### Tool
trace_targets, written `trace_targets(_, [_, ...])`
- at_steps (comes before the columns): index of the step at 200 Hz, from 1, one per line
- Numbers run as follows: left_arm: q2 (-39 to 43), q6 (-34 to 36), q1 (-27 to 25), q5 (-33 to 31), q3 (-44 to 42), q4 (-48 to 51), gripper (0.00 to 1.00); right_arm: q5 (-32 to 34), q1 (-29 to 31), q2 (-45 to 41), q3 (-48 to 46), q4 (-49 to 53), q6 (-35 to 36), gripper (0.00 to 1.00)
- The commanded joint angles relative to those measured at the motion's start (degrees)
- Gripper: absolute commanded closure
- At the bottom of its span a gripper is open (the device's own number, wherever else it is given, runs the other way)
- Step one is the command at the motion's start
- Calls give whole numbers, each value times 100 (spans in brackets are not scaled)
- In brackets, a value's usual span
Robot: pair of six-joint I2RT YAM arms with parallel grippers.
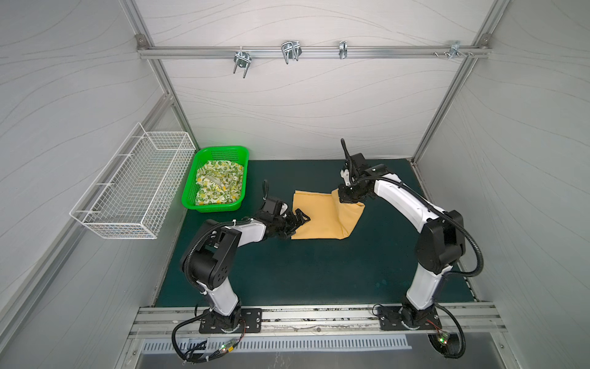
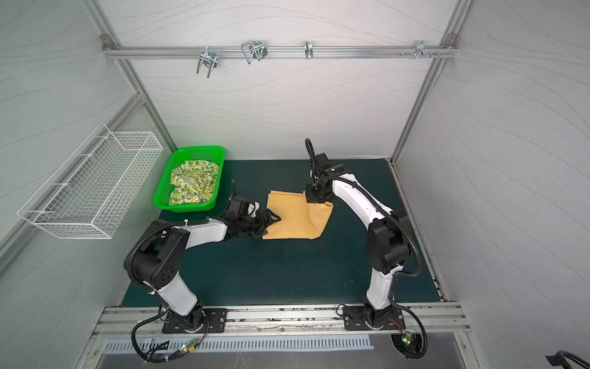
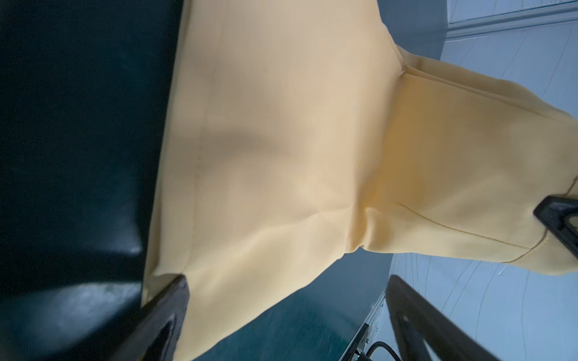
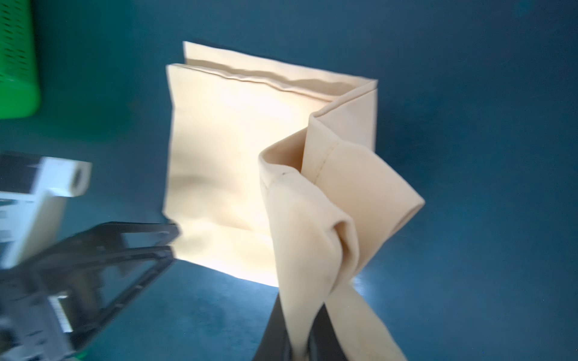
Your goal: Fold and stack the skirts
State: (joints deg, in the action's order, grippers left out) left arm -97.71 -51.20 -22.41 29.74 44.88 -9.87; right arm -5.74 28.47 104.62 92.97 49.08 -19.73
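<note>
2 skirts are in play. The plain mustard-yellow cloth skirt (image 1: 319, 220) lies partly folded on the dark green desk (image 1: 303, 271) between the 2 sets of jaws. The cream lemon-printed cloth skirt (image 1: 217, 187) sits crumpled in the green plastic basket (image 1: 223, 149), beyond the left jaws.

The right jaws are clamped on a bunched hem of the mustard skirt, raised off the desk so the cloth ramps up to them. The left jaws gape fully wide and grip nothing. They straddle the skirt's edge opposite the right jaws, with 1 finger (image 3: 165, 312) at the cloth's border.

The fold looks half made. I judge the left jaws should pin that edge first so the sheet cannot slide. The right jaws can then carry the hem low and level toward them and match the edges before letting go. Pulling high risks dragging the lower layers askew.
</note>
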Motion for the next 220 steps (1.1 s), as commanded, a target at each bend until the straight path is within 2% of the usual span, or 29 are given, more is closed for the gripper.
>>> trace_targets(1, [-310, 92, 0, -166, -128, 249, 1, -1342, -55, 277, -226, -494, -684, 94])
trace_targets(35, [-244, 125, 0, -132, -208, 259, 1, -2683, -162, 664, -721, -1673, -1756, 94])
trace_targets(71, [-227, 198, 0, -112, -208, 336, 1, -3438, -184, 922, -1184, -3080, -2970, 92])
trace_targets(116, [-314, 189, 0, -53, -274, 227, 1, -3725, -166, 1034, -1353, -4026, -3800, 89])
trace_targets(177, [-388, 145, 0, 8, -296, 97, 1, -3777, -140, 1280, -1422, -4324, -4062, 86])
trace_targets(207, [-418, 154, 0, 13, -275, 89, 1, -3794, -61, 1414, -1481, -4343, -4039, 78])
trace_targets(220, [-437, 163, 0, 15, -274, 82, 1, -3802, -52, 1452, -1537, -4433, -4076, 69])
